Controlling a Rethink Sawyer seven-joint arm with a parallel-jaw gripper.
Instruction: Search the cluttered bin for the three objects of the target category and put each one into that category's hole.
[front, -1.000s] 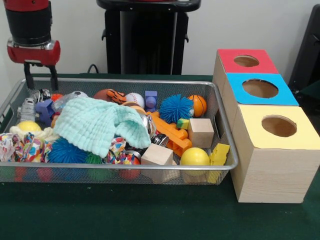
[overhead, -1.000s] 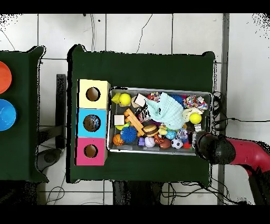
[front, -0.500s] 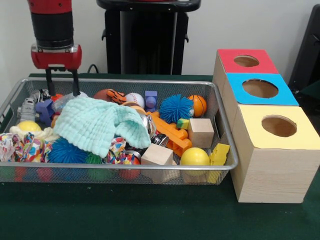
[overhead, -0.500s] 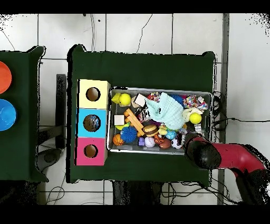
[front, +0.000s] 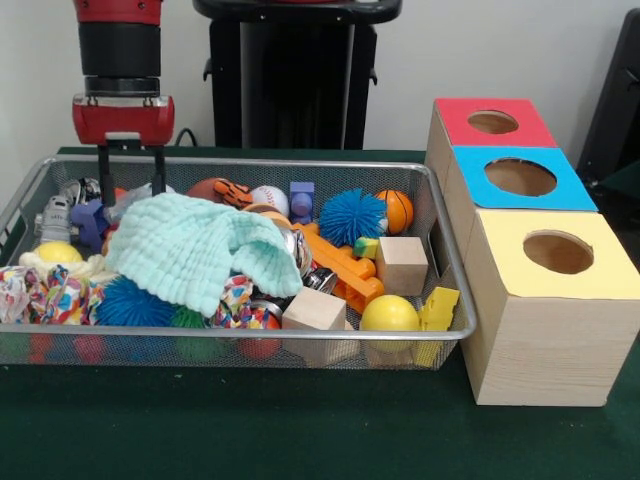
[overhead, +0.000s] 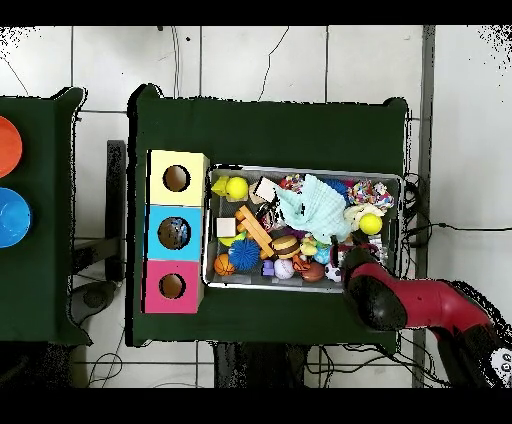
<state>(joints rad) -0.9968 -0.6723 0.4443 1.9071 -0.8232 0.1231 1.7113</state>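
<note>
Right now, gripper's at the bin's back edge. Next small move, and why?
Probably a short descent, straight down. The gripper hangs open at the back of the wire bin, fingertips level with the toys beside the mint cloth. It grips nothing, and all three box holes, red, blue and yellow, look empty from the front. Which toy it aims at I cannot tell.
</note>
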